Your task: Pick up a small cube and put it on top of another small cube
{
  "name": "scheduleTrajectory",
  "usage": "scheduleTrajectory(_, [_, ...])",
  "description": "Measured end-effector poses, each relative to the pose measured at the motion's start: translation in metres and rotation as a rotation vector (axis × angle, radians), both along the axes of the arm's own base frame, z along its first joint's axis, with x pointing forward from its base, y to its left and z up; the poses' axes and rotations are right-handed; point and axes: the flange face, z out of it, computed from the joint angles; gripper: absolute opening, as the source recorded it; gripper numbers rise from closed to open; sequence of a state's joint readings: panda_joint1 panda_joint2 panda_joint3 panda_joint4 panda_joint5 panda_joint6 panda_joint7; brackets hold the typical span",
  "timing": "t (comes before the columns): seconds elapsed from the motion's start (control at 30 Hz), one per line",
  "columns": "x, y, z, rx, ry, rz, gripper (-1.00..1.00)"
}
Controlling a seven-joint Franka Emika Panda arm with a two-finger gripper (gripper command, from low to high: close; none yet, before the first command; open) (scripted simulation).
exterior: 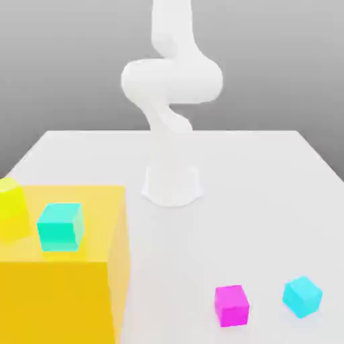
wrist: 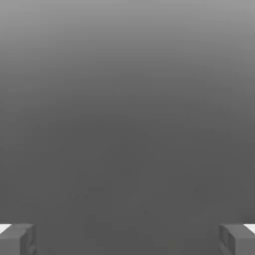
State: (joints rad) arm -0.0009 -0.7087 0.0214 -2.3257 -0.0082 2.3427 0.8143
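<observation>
The end effector (wrist: 127, 240) is wide, its two fingers (wrist: 21, 240) standing far apart in the hand view, with plain grey background between them. Outward from it comes the white arm (exterior: 172, 80), which in the exterior view bends above its base (exterior: 172, 185) and runs up past the upper edge. The base stands on the pale bench (exterior: 188, 242). Away from the end effector and out of its grasp, the magenta-pink cube (exterior: 232, 306) rests on the bench, nearer the exterior view's camera than the base and toward the exterior view's right. Also away from the end effector, the sky-blue cube (exterior: 302, 297) sits on the bench near the magenta-pink one, farther to the exterior view's right; the two are apart, and the sky-blue one is turned with a corner toward the camera. The big orange-yellow block (exterior: 54, 299), likewise clear of the end effector, stands at the exterior view's left. It carries a teal-green cube (exterior: 60, 228) and a yellow cube (exterior: 11, 200), side by side with a gap between them; the yellow one is partly cut off by the picture's edge.
</observation>
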Motion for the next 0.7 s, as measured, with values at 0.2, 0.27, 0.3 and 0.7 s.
scheduleTrajectory(0.2, [0.064,0.026,-0.113,-0.027,0.181,0.020,0.00])
scheduleTrajectory(0.27, [0.077,0.034,-0.152,-0.034,0.239,0.029,0.00])
scheduleTrajectory(0.3, [0.083,0.038,-0.172,-0.038,0.269,0.034,0.00])
scheduleTrajectory(0.7, [0.076,0.088,-0.410,-0.054,0.618,0.118,0.00])
